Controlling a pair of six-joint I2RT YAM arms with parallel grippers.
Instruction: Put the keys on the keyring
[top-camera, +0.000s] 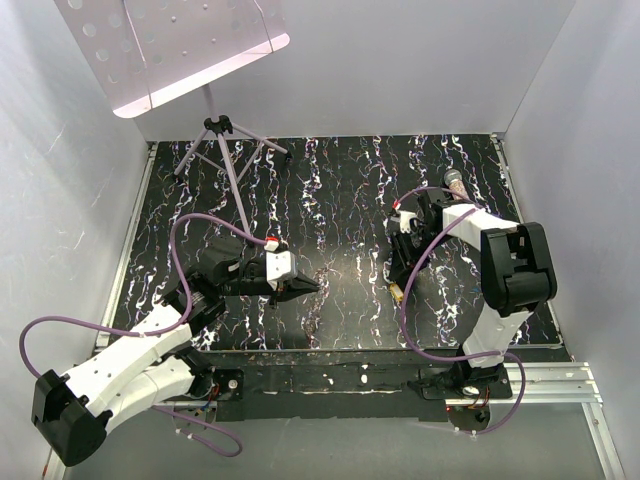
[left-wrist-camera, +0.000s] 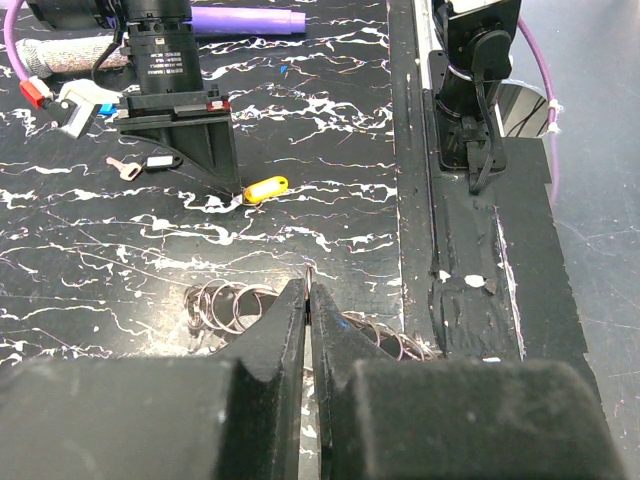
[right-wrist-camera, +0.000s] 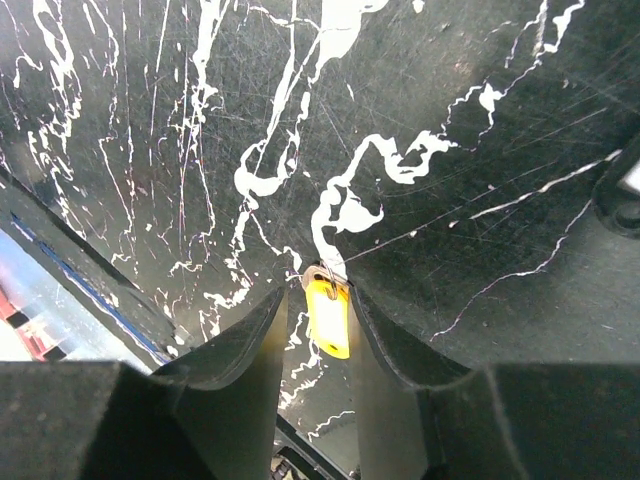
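A small key with a yellow plastic head (right-wrist-camera: 328, 318) lies on the black marbled table between the fingers of my right gripper (right-wrist-camera: 318, 290). The jaws stand open around it: the key rests against the right finger, with a gap to the left one. In the left wrist view the same yellow key (left-wrist-camera: 265, 189) pokes out beside the right gripper (left-wrist-camera: 190, 150), with a pinkish key (left-wrist-camera: 122, 168) further left. My left gripper (left-wrist-camera: 308, 285) is shut high over the table, a thin wire pinched at its tips. Coils of the metal keyring (left-wrist-camera: 225, 305) show on either side of the fingers.
A purple marker pen (left-wrist-camera: 245, 18) lies beyond the right gripper. A music stand (top-camera: 225, 150) rises at the back left. The right arm's base (left-wrist-camera: 470, 90) and the table's taped near edge (left-wrist-camera: 470, 300) are to the right of my left gripper.
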